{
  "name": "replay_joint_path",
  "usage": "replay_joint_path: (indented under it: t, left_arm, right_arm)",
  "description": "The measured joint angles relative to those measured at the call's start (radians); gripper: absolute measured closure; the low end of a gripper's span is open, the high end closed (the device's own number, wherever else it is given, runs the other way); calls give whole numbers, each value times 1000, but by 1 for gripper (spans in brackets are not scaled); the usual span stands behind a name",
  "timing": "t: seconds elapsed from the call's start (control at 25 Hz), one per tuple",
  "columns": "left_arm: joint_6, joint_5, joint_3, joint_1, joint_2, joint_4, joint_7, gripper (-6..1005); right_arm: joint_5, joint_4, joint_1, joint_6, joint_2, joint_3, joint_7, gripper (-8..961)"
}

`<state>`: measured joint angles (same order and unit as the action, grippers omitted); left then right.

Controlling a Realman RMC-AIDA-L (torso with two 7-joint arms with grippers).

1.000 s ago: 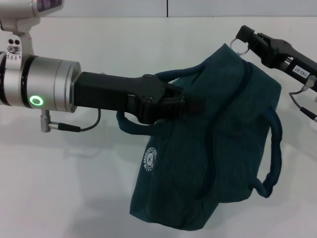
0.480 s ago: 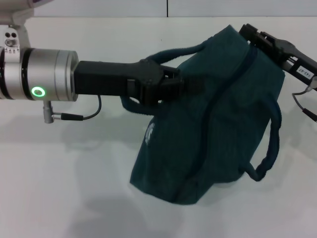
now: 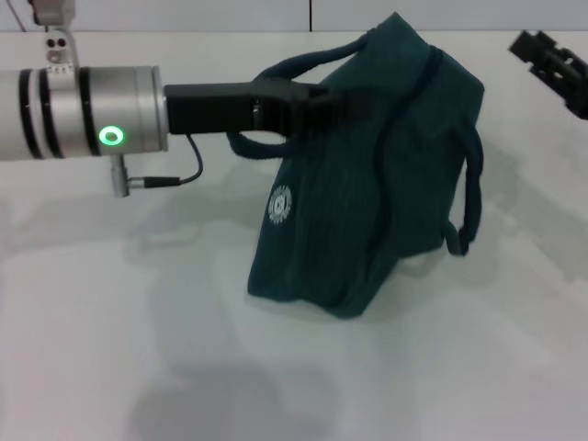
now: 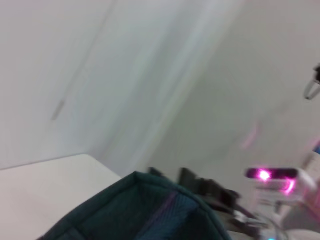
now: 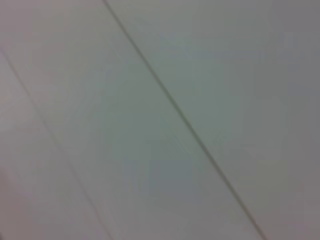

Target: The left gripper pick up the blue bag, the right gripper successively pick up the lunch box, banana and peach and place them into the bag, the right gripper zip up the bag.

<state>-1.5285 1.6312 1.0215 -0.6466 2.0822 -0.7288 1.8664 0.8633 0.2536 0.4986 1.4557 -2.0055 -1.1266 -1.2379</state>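
Dark teal, the blue bag (image 3: pixel 367 175) is held up by the left hand (image 3: pixel 335 99), clamped on its top edge, base touching the desk (image 3: pixel 138 349). Long axis leans upper-right. The right hand (image 3: pixel 551 64) has withdrawn from it; grip unclear.

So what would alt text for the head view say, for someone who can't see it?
The left gripper, reaching in from the left, holds a blue bag at its top on a white table. The right gripper sits apart at the upper right edge.
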Motion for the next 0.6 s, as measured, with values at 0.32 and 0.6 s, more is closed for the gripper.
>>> replay_joint_path:
  t: [0.32, 0.6]
  left_arm:
    - [175, 7, 3, -41, 0, 94, -10, 897]
    - [208, -2, 9, -19, 4, 112, -64, 888]
  right_arm:
    - [-1, 9, -58, 31, 3, 72, 0, 367]
    - [-1, 9, -65, 42, 2, 77, 1, 365]
